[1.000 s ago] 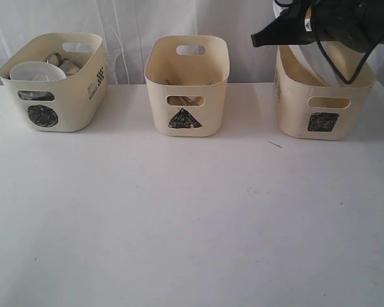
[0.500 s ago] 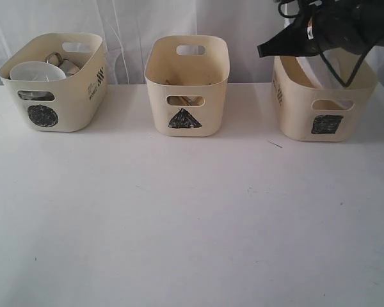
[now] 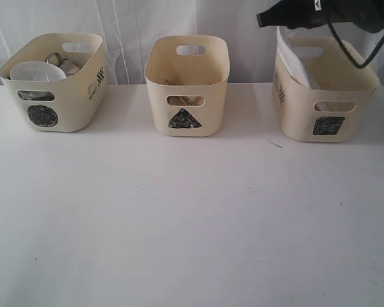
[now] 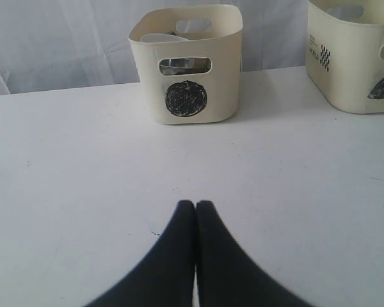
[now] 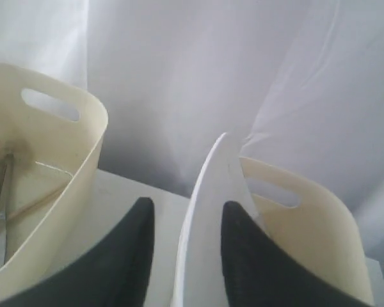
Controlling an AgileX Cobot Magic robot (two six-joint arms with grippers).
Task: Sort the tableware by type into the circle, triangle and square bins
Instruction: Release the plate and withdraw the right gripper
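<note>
The right hand [image 3: 261,19] is partly open and grips nothing. It has risen since half a second ago and now hangs above the left side of the square bin [image 3: 352,109]. Below it the plate [image 3: 290,61] stands on edge inside that bin, leaning on its left wall, at the far right corner of the desk [image 3: 192,211]. The left hand [image 4: 195,206] is pressed closed, empty, over bare desk.

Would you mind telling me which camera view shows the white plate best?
The exterior view: the white plate stands on edge inside the square bin, its face visible. The right wrist view shows it edge-on within the right gripper; the left wrist view misses it.
</note>
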